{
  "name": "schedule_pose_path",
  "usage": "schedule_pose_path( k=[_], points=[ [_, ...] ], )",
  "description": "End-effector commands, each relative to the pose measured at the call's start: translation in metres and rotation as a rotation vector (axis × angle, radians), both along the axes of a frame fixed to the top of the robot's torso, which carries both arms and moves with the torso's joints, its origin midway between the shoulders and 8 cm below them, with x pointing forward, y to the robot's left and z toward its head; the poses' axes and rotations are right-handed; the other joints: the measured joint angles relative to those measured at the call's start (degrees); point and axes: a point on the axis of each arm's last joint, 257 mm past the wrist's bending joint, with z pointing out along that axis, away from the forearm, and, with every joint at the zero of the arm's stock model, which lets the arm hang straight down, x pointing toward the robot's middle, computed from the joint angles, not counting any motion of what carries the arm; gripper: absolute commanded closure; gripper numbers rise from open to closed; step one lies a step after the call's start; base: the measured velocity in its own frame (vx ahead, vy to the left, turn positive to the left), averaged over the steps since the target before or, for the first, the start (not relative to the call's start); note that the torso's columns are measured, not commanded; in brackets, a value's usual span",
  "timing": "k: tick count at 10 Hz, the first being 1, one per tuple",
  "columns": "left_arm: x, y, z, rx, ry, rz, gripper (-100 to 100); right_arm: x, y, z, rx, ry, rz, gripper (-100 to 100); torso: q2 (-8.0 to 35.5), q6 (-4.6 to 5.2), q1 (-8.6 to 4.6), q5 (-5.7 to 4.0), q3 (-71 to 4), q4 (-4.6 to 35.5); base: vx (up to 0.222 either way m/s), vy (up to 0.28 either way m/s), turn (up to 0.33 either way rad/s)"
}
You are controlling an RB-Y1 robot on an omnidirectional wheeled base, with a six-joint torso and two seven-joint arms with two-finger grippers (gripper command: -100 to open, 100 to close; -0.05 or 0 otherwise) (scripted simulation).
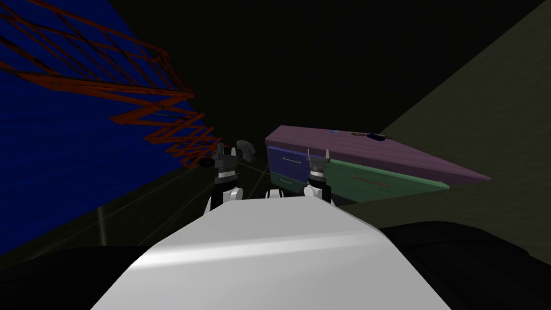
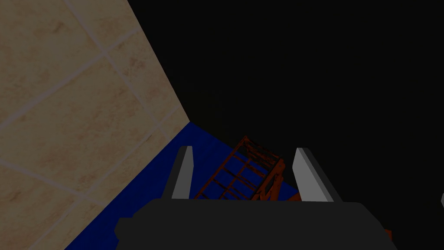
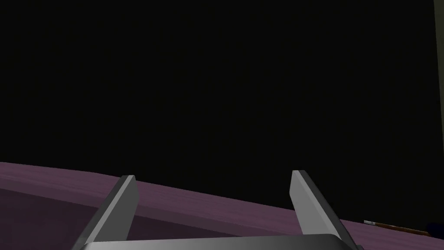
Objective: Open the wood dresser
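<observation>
The dresser [image 1: 355,161] stands ahead to the right, with a purple top, blue drawer fronts [image 1: 293,160] bearing thin handles, and green fronts [image 1: 371,180] further right. My right gripper [image 1: 317,156] is raised in front of the blue drawers, open and empty. In the right wrist view its fingers [image 3: 123,208] point over the purple dresser top [image 3: 182,204] toward a black area. My left gripper [image 1: 226,153] hangs to the left of the dresser, open and holding nothing, and its fingers [image 2: 184,173] face a red lattice frame [image 2: 247,173].
A blue wall [image 1: 64,161] with a red lattice frame [image 1: 156,102] runs along the left. Small items, one of them dark blue [image 1: 376,137], lie on the dresser top. A dim wall [image 1: 484,107] rises on the right. Beige tiles [image 2: 65,108] appear in the left wrist view.
</observation>
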Motion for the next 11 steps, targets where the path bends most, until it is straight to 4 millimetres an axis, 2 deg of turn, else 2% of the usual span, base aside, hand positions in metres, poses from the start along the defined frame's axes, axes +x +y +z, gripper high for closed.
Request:
schedule_pose_path(
  k=[1,4,6,9,10,11],
  points=[
    [0.000,0.000,0.000,0.000,0.000,0.000,0,0.002,-0.002,-0.006,0.098,-0.010,0.059,-100,-0.01,-0.01,0.06,0.01,0.00,0.00,0.000,0.032,0.008],
    [0.000,0.000,0.000,0.000,0.000,0.000,0,0.008,-0.005,-0.019,0.249,-0.019,0.136,-100,0.00,0.00,0.11,0.03,0.00,0.00,0.000,0.048,0.010],
    [0.000,0.000,0.000,0.000,0.000,0.000,0,0.008,-0.005,-0.019,0.276,-0.026,0.159,-100,-0.01,0.00,0.07,0.02,-0.01,0.00,0.004,0.034,0.002],
    [0.000,0.000,0.000,0.000,0.000,0.000,0,0.015,-0.008,-0.036,0.432,-0.034,0.230,-100,0.00,0.00,0.09,0.02,0.00,0.00,0.002,0.038,0.012],
    [0.000,0.000,0.000,0.000,0.000,0.000,0,0.015,-0.008,-0.036,0.454,-0.041,0.249,-100,0.00,-0.01,0.14,0.03,0.00,0.00,0.001,0.044,0.004],
    [0.000,0.000,0.000,0.000,0.000,0.000,0,0.018,-0.009,-0.045,0.520,-0.041,0.271,-100,0.00,0.00,0.10,0.03,0.00,0.00,0.005,0.052,0.011]
  ],
)
